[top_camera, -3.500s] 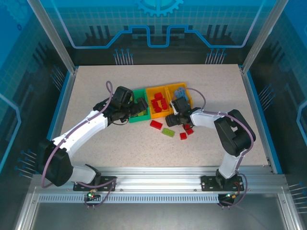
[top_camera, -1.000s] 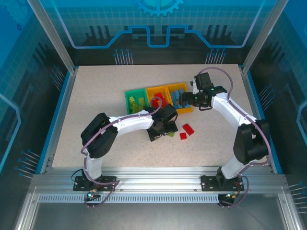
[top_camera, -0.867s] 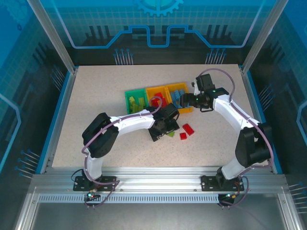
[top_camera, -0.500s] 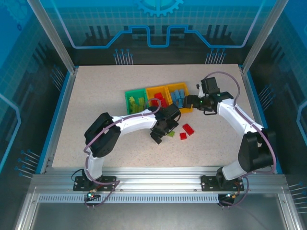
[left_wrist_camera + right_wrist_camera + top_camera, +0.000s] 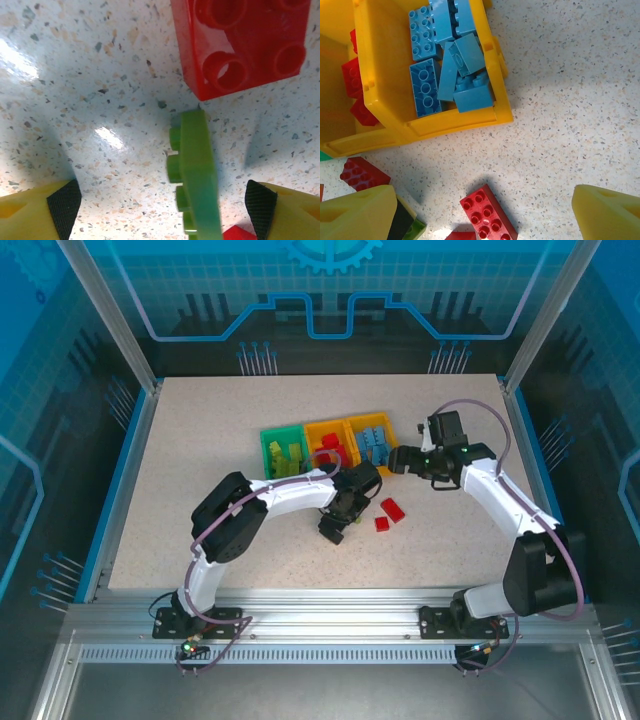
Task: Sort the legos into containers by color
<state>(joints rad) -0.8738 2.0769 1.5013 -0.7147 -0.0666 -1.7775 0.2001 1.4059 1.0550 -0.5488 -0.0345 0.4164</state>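
Note:
My left gripper (image 5: 338,527) is low over the table in front of the bins. In the left wrist view a lime green lego (image 5: 198,175) stands on its edge between the fingers of the left gripper (image 5: 161,209), which is open; neither pad touches it. A red lego (image 5: 245,45) lies just beyond. My right gripper (image 5: 400,460) hovers open and holds nothing, right of the orange-yellow bin (image 5: 445,121) of blue legos (image 5: 455,65). Below the right gripper (image 5: 482,202) lies a red lego (image 5: 487,212). The green bin (image 5: 268,452) holds green legos, the middle bin (image 5: 314,430) red ones.
Two red legos (image 5: 392,508) (image 5: 381,524) lie loose on the table right of the left gripper. Another red one (image 5: 362,173) sits in front of the bins. The three bins stand side by side at mid-table. Blue rails border the table.
The left gripper has moved right and down over the green lego and its jaws have narrowed a little. The right arm has drawn back to the right, away from the blue-filled bin.

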